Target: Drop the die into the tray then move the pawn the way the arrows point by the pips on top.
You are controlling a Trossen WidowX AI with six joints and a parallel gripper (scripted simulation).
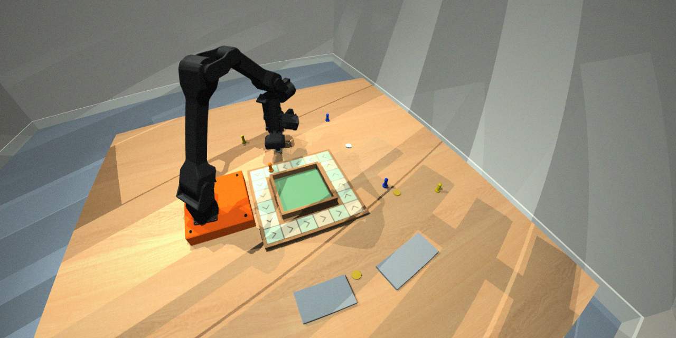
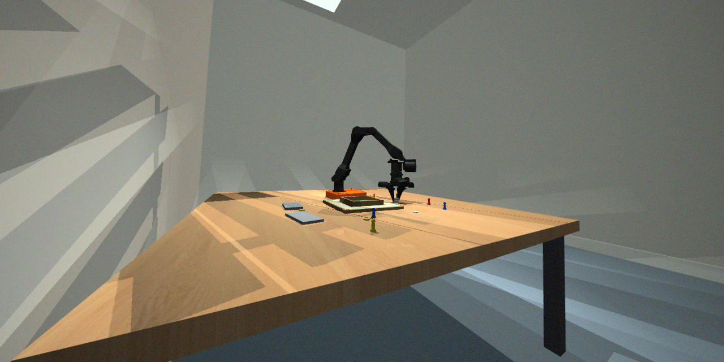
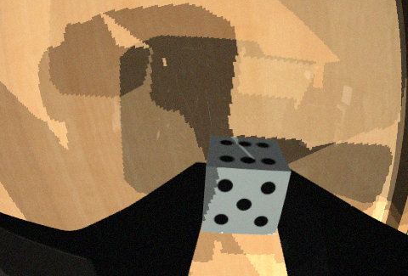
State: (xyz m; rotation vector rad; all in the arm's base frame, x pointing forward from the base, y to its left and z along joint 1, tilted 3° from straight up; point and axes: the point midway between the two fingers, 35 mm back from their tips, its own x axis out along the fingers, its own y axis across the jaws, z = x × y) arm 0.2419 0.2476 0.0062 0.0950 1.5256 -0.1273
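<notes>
My gripper (image 1: 278, 149) (image 2: 396, 199) (image 3: 241, 177) points down beyond the board's far edge and is shut on the die. The pale die (image 3: 244, 201) sits between the two black fingers, at or close to the table top; any gap under it cannot be told. In the wrist view, one face shows five pips and the darker face above it shows six. The orange pawn (image 1: 270, 168) (image 2: 374, 195) stands on the board's far row, near its left corner. The board (image 1: 291, 228) has squares with arrows around the brown-walled tray (image 1: 309, 208), whose green floor is empty.
A yellow pawn (image 1: 243, 139) and a blue pawn (image 1: 327, 118) stand beyond the board, as does a red pawn (image 2: 429, 201). A white disc (image 1: 348, 146), another blue pawn (image 1: 385, 183) and another yellow pawn (image 1: 438, 187) are to the right. Two grey plates (image 1: 409, 260) (image 1: 326, 299) lie in front.
</notes>
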